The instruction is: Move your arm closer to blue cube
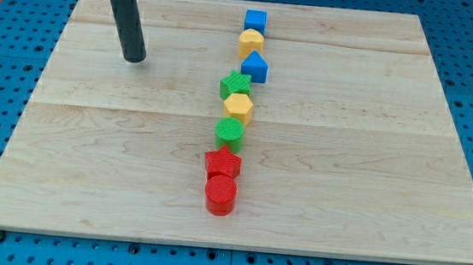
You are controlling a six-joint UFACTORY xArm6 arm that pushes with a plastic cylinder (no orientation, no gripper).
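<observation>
The blue cube [256, 20] sits at the far end of a line of blocks that runs down the middle of the wooden surface [371, 161], close to the view's top edge. Right below it, touching or nearly so, is a yellow block [251, 41], then a second blue block [255, 67] with a sloped top, then a green one [235, 86], another yellow [239, 107], a green cylinder [230, 132], a red star-like block [223, 162] and a red cylinder [220, 195]. There is no pincer on this arm to be apart or together, only a dark rod, and my tip [134, 57] rests well to the view's left of the blue cube and somewhat lower, with bare wood between them. The cube looks like a small, light, rigid plastic piece that would slide easily on the smooth wood. It cannot be gripped, so I would judge its open left face the place to approach, stopping short of contact.
</observation>
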